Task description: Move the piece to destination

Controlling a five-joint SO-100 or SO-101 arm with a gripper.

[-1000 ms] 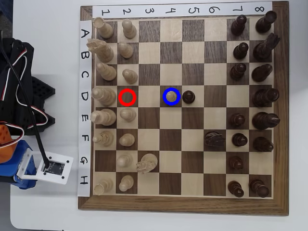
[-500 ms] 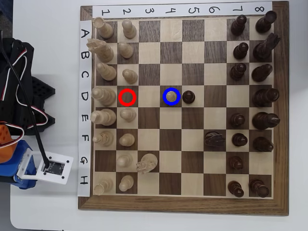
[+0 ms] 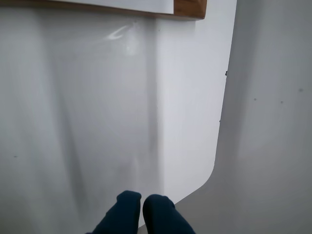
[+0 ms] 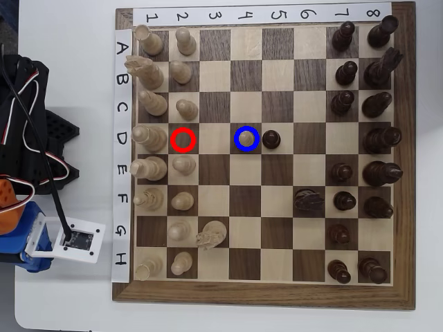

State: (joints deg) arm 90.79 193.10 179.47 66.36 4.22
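Inside the blue-ringed destination (image 4: 246,128) on the overhead view sits the piece (image 4: 244,140), next to a dark pawn (image 4: 270,139). Jaws are pressed together, empty, over bare white surface (image 3: 97,122). Looks finished to me; next move is just staying parked.

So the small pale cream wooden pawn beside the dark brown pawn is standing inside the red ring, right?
Not quite. The overhead view shows that small pale cream wooden pawn standing inside the blue ring, on a dark brown square, beside the dark brown pawn. The red ring holds no piece.
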